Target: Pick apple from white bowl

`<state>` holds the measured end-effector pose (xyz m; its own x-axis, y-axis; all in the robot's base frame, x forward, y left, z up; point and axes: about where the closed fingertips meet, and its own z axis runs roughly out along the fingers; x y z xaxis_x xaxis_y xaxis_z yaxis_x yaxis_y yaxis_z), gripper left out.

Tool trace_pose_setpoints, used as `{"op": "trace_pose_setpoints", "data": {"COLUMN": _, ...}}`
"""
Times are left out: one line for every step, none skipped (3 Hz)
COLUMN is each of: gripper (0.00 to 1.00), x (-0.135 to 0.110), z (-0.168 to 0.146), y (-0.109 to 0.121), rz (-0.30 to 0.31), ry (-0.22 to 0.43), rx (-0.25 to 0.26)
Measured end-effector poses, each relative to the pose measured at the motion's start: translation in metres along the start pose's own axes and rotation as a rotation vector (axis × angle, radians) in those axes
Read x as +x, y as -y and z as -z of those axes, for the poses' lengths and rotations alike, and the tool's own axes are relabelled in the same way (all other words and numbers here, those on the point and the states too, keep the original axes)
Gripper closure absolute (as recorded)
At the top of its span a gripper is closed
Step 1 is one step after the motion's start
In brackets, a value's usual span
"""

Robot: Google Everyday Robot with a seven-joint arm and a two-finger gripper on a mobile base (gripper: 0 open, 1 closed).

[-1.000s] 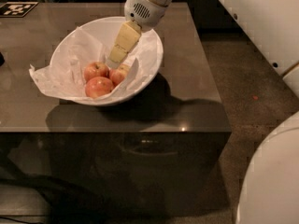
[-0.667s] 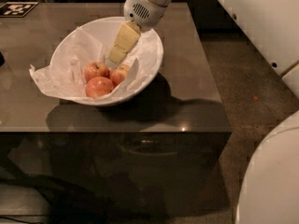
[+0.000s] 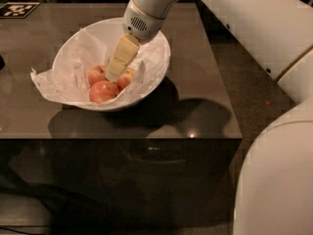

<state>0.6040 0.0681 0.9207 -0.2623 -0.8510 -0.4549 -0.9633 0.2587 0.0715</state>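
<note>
Pincer (image 3: 114, 74) down inside white bowl (image 3: 162, 53), tip low among the fruit, at the gap betw left apple (image 3: 96, 74) and right apple (image 3: 126, 79), overlapping both in view. Can't tell if spread, pressed together or pinching anything; just one cream wedge from this angle. Wrist (image 3: 145, 17) slanting in from far right, above bowl's far rim. 3 apples total, all in bowl's near-left part, resting on crumpled white paper (image 3: 57, 80). Left + right ones side by side, near apple (image 3: 103, 91) just in front, touching or nearly touching both. Can't say which one is the target. Paper spilling over near-left rim onto worktop (image 3: 195, 102). Bowl approx mid-worktop, nearer the near edge. Black/white marker tag (image 3: 17, 9) at far-left corner, well apart from bowl. White robot body (image 3: 276, 180) filling near-right of view, beside the worktop.
</note>
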Motion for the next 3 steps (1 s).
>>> {"op": "trace_pose_setpoints", "data": {"gripper": 0.00, "x": -0.0019, "z": -0.0209, "y": -0.0030, "rz": 0.000, "ry": -0.005, "rx": -0.045}}
{"op": "trace_pose_setpoints", "data": {"gripper": 0.00, "x": -0.0019, "z": -0.0210, "y": -0.0031, "rz": 0.000, "ry": -0.005, "rx": -0.045}}
{"op": "trace_pose_setpoints", "data": {"gripper": 0.00, "x": -0.0024, "z": -0.0273, "y": -0.0109, "rz": 0.020, "ry": -0.017, "rx": -0.045}}
